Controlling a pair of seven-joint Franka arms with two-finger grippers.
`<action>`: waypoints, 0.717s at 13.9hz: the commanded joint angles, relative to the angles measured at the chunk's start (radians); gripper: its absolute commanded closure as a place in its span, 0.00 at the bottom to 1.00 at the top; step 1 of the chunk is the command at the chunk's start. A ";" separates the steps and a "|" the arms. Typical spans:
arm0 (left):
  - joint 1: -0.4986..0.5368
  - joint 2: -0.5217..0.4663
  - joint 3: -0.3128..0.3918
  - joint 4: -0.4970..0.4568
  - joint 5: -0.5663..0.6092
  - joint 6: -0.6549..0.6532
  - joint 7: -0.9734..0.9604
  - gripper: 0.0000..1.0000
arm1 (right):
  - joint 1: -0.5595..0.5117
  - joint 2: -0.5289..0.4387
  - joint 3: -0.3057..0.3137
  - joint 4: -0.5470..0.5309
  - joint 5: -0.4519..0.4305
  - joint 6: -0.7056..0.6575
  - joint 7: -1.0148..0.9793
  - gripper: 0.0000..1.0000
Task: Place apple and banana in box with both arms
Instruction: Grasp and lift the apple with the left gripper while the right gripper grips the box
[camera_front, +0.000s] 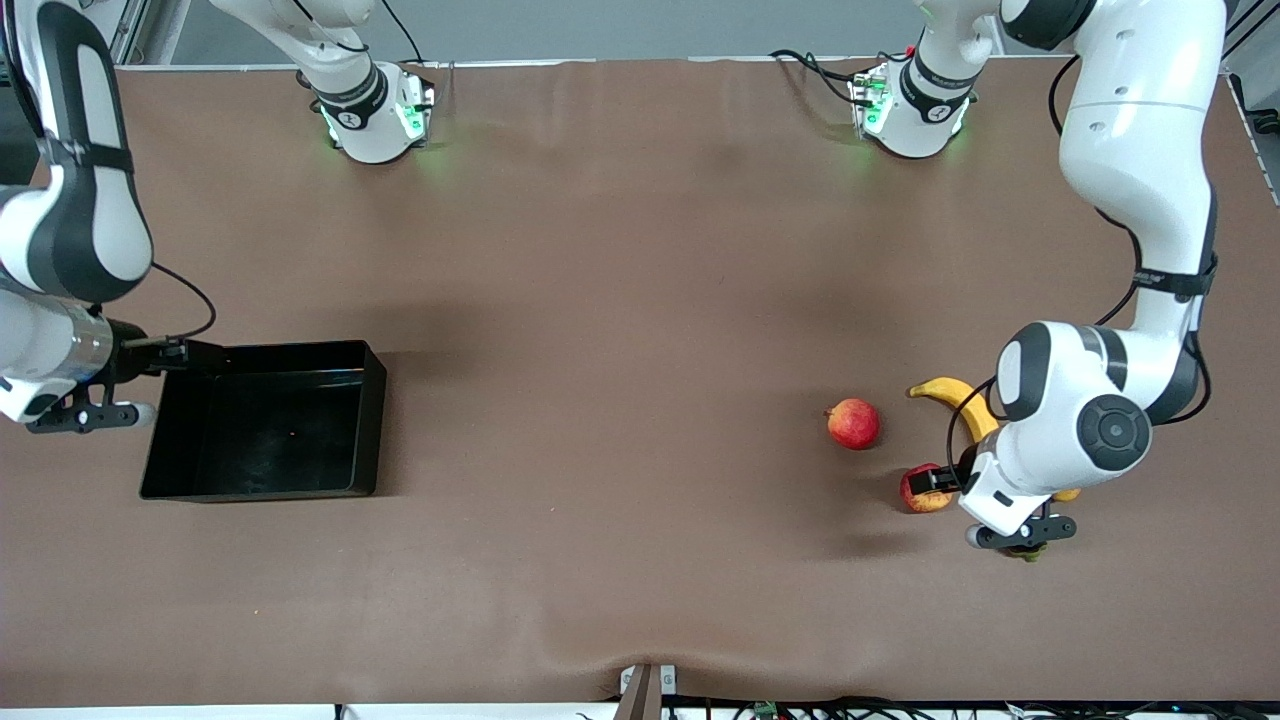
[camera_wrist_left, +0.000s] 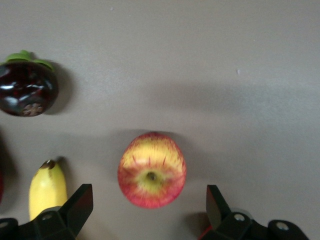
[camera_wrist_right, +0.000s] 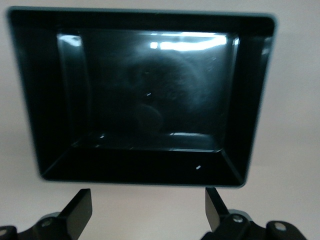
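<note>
My right claw (camera_front: 168, 352) (camera_wrist_right: 148, 201) hangs at a corner of the box (camera_front: 372, 420) (camera_wrist_right: 252, 125), at the right arm's end of the table; its fingers are spread wide and hold nothing. A plain red fruit (camera_front: 853, 423) lies toward the left arm's end. The apple (camera_front: 922, 494) (camera_wrist_left: 152, 170) sits nearer the camera than that fruit, with the banana (camera_front: 955, 398) (camera_wrist_left: 47, 187) just beside it. My left claw (camera_front: 938, 478) (camera_wrist_left: 149, 194) hovers over the apple, fingers wide apart on either side, gripping nothing. A dark fruit (camera_wrist_left: 27, 90) lies near the banana.
</note>
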 joint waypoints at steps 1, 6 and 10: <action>-0.006 0.036 0.009 0.020 -0.003 0.035 0.008 0.00 | -0.081 0.089 0.012 0.031 -0.031 0.096 -0.105 0.00; -0.009 0.082 0.009 0.019 -0.003 0.089 -0.003 0.00 | -0.176 0.223 0.014 0.039 -0.017 0.295 -0.285 0.00; -0.009 0.094 0.009 0.019 -0.001 0.090 0.011 0.48 | -0.213 0.306 0.017 0.042 -0.015 0.366 -0.325 0.00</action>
